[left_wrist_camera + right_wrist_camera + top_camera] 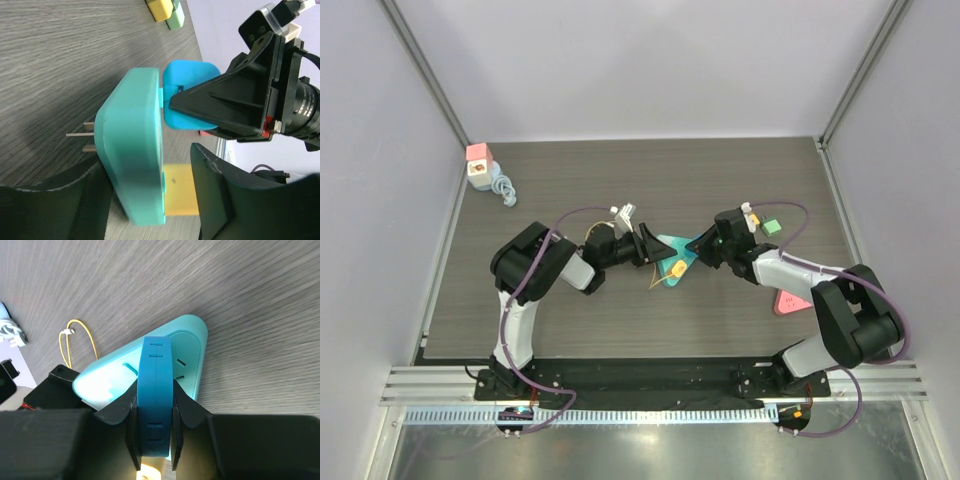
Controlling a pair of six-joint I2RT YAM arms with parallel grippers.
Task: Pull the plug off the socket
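Two pincers meet nose to nose at the middle of the desk (pixel 650 320), right over the teal socket (pixel 672 244). The left pincer (pixel 653 246) is closing on that socket. One finger (pixel 60 205) is against its back, and the other (pixel 215 195) is beside a yellow plug (pixel 177 197) seated in its face. In from the right of the frame comes the right pincer (pixel 700 246), squeezed narrow on the flat sides of the blue plug (pixel 156 400). That blue plug touches the socket's face, just above the yellow one in the left wrist view. Metal prongs (pixel 80 135) stick out of the socket's back. A thin yellow cord (pixel 65 333) loops on the desk beside it, upper left in the right wrist view.
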